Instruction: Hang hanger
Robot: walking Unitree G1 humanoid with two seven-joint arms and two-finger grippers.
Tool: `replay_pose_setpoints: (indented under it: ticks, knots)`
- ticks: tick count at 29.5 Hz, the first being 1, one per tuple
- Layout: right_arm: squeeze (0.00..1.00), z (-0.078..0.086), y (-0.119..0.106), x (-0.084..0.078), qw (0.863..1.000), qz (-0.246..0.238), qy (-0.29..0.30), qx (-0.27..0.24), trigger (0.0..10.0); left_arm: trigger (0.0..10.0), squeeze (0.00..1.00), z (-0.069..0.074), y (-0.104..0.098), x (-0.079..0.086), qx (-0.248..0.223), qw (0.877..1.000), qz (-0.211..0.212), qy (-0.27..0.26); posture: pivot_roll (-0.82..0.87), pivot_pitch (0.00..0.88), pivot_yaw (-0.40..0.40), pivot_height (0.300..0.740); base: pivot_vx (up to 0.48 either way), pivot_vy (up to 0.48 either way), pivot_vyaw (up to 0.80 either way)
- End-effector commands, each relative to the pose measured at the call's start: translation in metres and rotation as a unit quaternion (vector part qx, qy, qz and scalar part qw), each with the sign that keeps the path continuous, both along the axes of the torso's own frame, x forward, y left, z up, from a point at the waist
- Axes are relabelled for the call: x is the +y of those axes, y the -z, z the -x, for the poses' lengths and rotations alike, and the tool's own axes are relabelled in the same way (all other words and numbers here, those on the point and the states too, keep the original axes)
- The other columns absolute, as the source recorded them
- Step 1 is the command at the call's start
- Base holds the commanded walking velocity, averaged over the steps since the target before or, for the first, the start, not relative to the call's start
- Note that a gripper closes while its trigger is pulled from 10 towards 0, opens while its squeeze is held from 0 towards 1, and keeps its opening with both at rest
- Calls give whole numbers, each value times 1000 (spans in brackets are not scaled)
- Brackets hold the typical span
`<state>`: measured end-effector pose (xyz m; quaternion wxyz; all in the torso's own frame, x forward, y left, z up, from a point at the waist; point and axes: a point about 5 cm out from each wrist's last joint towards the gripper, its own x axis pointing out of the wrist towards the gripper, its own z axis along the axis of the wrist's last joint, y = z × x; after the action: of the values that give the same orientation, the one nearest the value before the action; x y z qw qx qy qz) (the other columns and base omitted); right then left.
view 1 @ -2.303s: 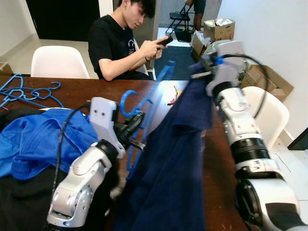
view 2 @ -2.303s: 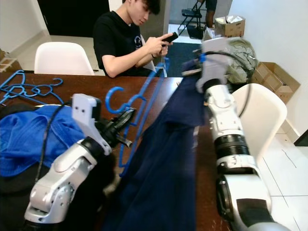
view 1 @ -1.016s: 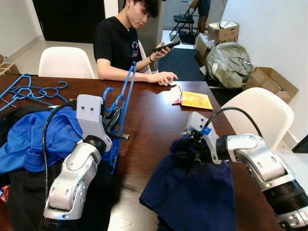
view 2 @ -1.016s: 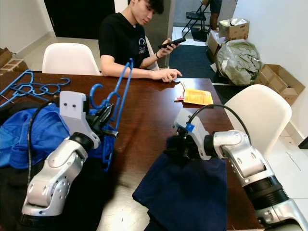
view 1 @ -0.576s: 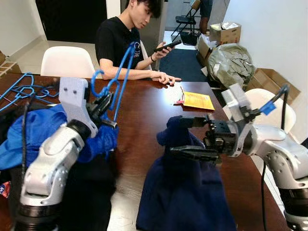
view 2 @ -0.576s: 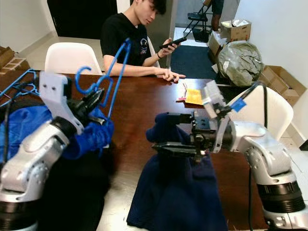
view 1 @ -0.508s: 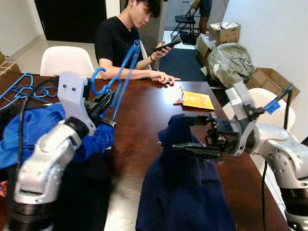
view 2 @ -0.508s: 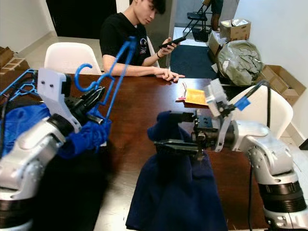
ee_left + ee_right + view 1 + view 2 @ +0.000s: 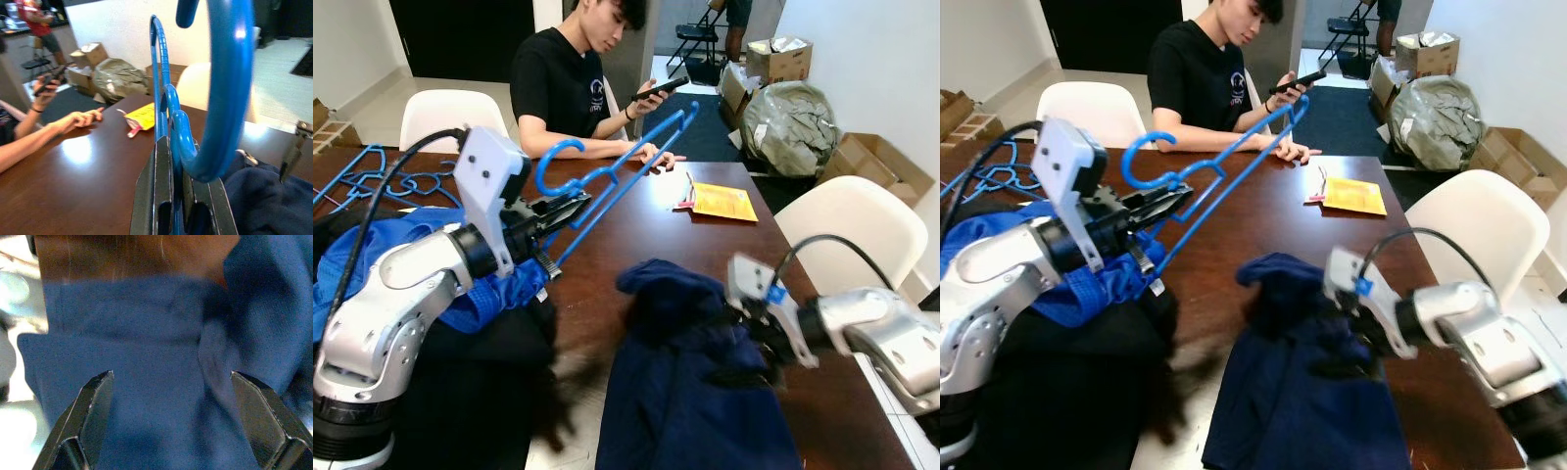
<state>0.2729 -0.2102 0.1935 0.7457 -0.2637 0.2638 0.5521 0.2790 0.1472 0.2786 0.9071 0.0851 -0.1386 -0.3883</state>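
I'm looking into a lived-in home, a dining area by the look of it: a dark brown wooden table [image 9: 636, 230] with white moulded plastic chairs [image 9: 440, 116] along its far edge and another [image 9: 855, 219] at its right edge. A person in a black T-shirt [image 9: 570, 88] sits at the far edge. Brown cardboard boxes [image 9: 876, 163] and a grey stuffed plastic sack [image 9: 783, 116] crowd the white wall beyond.

Bright even indoor light. Soft glare patches on dark table [image 9: 656, 211]. Motion blur smears right gripper [image 9: 744, 367] and navy garment [image 9: 1302, 411]; right wrist view soft.
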Motion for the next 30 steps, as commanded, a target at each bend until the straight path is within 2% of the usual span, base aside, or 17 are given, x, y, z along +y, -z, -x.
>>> replay_pose_setpoints:
  ticks: [1,3,7,8,10,11,12,13,15,16,17,19,21,23,27,28,30]
  knots:
    - [1000,-3,-2,-7,999,40,13,-11,10000,10000,0,3,-3,-3,-1,1000,0,16,89,58,-43,740,0,0,0]
    - [1000,-11,-10,-15,997,53,34,-43,10000,10000,0,4,-3,-4,2,1000,1,24,91,57,-42,740,0,0,0]
    - [1000,-14,-30,-4,996,-40,18,-74,10000,10000,0,7,-4,-6,5,999,9,42,92,53,-42,740,0,0,0]
    - [1000,-11,-49,7,988,-127,-17,-86,10000,10000,0,10,-6,-7,8,998,13,64,92,53,-42,740,0,0,0]
    - [1000,3,-88,19,949,-282,-96,-105,10000,10000,0,18,-11,-3,13,994,11,110,95,50,-42,740,0,0,0]
    - [1000,3,-88,19,949,-282,-96,-105,10000,10000,0,18,-11,-3,13,994,11,110,95,50,-42,740,0,0,0]
    - [1000,9,-102,18,927,-336,-122,-112,10000,10000,0,21,-14,2,20,992,18,127,98,47,-43,740,0,0,0]
    - [859,17,-121,12,897,-394,-155,-129,10000,10000,0,24,-19,13,37,986,27,158,99,49,-41,740,0,0,0]
    - [831,19,-127,10,887,-410,-164,-134,10000,10000,0,25,-20,17,42,985,25,167,99,51,-40,740,0,0,0]
    - [694,20,-132,7,882,-417,-169,-143,10000,10000,0,27,-21,20,48,983,19,174,99,51,-40,740,0,0,0]
    - [384,23,-141,1,869,-436,-175,-155,10000,10000,0,27,-21,24,57,982,8,177,99,51,-40,740,0,0,0]
    - [384,23,-141,1,869,-436,-175,-155,10000,10000,0,27,-21,24,57,982,8,177,99,51,-40,740,0,0,0]
    - [4,27,-159,-13,841,-475,-183,-183,10000,10000,0,26,-17,31,77,980,-22,181,105,57,-37,740,0,0,0]
    - [0,29,-166,-19,829,-489,-185,-196,10000,10000,0,26,-14,33,88,978,-43,182,105,57,-36,740,0,0,0]
    - [0,26,-163,-9,859,-435,-174,-205,10000,10000,0,29,-2,30,123,964,-107,210,103,59,-31,740,0,0,0]
    - [0,24,-153,14,900,-340,-184,-200,10000,10000,0,31,4,23,137,952,-145,233,106,62,-27,740,0,0,0]
    - [0,27,-149,25,913,-295,-200,-199,10000,10000,0,32,7,19,143,945,-165,244,105,62,-27,740,0,0,0]
